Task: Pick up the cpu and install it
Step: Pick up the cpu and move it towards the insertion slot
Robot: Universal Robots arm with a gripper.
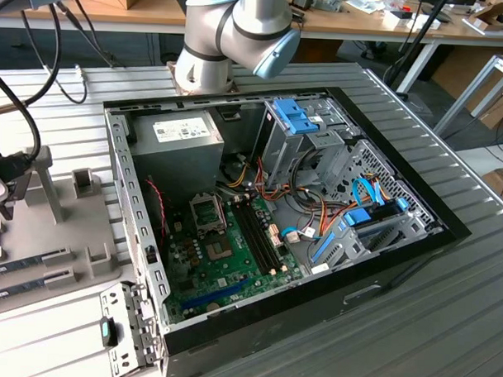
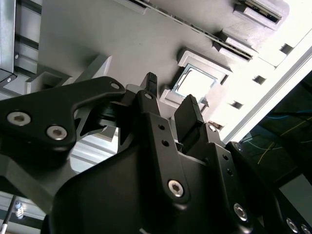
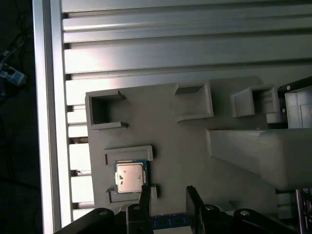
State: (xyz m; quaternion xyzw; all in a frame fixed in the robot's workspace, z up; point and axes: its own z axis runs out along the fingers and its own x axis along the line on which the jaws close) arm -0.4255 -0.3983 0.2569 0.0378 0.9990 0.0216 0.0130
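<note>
One cpu [image 3: 130, 176]: small, flat, square, with a silver-grey metal top and a thin green rim. Lying flat in a shallow framed recess of a grey tray [image 3: 175, 141], close to the tray side that runs along the edge of the ribbed tabletop [image 3: 161, 53]. Washed out almost to white in the second wrist view, inside the same raised frame.

Counted in the first wrist view: one cpu, one tray, three open square pockets [image 3: 105, 109] moulded into that tray.

Counted in the exterior view:
- one arm [image 1: 232, 31]
- one open computer case [image 1: 448, 228] on the tabletop
- one green board [image 1: 224, 262] inside it, with one square socket [image 1: 208, 212]
- one grey power box [image 1: 175, 136]
- the tray just beside the case, toward the exterior view's left edge of the tabletop, carrying two long narrow sticks [image 1: 30, 262]

End effector [image 3: 167, 192]: two black fingers [image 3: 145, 197], spread apart, released, nothing between them and nothing gripped. Poised over the tray, with one fingertip just beside the frame of the cpu's recess in the first wrist view. Neither fingertip touches the tray. In the second wrist view, both fingertips near the recess, with the cpu just past them.
</note>
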